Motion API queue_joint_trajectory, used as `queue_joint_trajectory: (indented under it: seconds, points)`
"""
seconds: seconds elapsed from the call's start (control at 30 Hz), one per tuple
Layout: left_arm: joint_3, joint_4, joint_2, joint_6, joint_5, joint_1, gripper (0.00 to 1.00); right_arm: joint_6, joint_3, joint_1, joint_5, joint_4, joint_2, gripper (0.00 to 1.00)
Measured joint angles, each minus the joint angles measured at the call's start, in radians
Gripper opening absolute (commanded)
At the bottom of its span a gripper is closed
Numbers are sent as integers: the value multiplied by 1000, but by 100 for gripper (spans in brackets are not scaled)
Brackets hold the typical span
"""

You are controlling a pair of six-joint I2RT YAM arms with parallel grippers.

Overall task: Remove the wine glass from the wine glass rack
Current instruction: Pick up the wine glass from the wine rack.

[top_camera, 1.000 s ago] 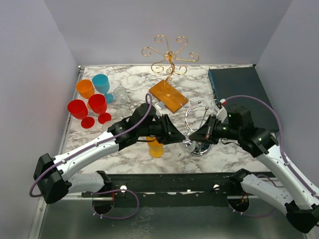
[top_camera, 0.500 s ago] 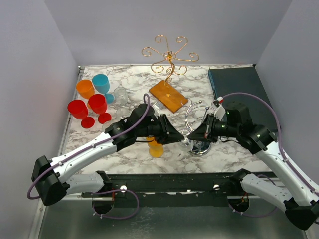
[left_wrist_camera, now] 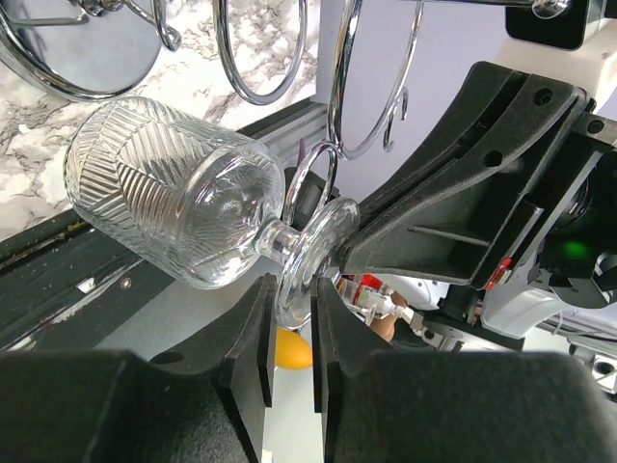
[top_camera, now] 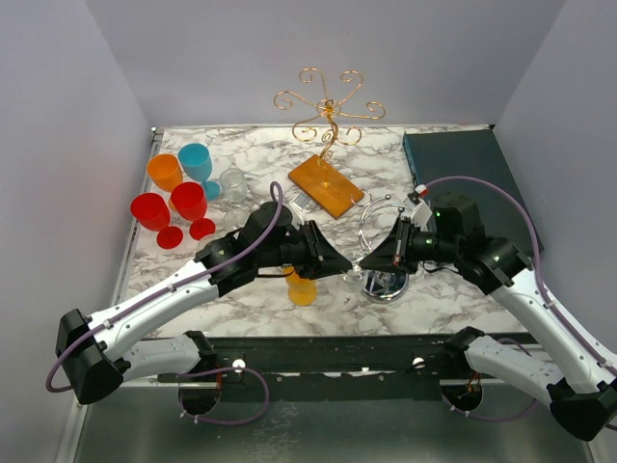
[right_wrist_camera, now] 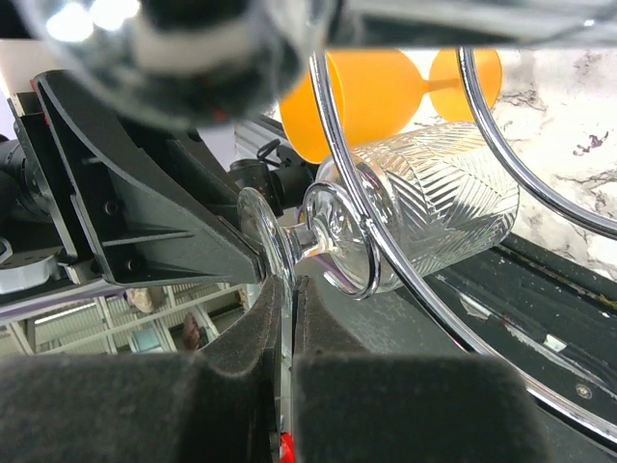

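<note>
A grey-veined, marble-patterned desk (top_camera: 434, 299) is enclosed by plain grey walls, and near its front edge a wine glass rack (top_camera: 384, 230) of bent chrome wire is seen, with rounded rings and hooks rising from a mirror-bright round base. The jaws of the left gripper (left_wrist_camera: 289, 301) are drawn in to a narrow slot and are clamped on the rim of the round foot of the wine glass (left_wrist_camera: 174, 193), at the left side of the rack. The jaws of the right gripper (right_wrist_camera: 286, 289) are closed on the thin rim of that same foot, pinching it between their tips. The wine glass is held upside down just left of the rack's base, clear of the desk; its bowl is of clear glass cut with a herringbone of slanted ribs, its stem short and thick. A chrome ring of the rack is seen crossing the glass at the stem, and whether the stem lies inside that ring cannot be told. Just left of the rack an orange goblet (top_camera: 301, 287) is standing under the left arm. Behind the rack a gold wire stand (top_camera: 328, 111) of curled scrolls is fixed to a flat orange board, and a dark teal box (top_camera: 468, 178) is set to the rack's right rear. Well to the rack's left, red, orange and blue plastic goblets (top_camera: 188, 203) are grouped.
</note>
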Motion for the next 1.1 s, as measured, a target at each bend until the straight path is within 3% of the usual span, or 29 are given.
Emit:
queue_joint_trajectory:
  seconds: [1.1]
  points:
    - [47, -97, -41, 38, -138, 0, 14, 14, 12, 22, 10, 107, 60, 0]
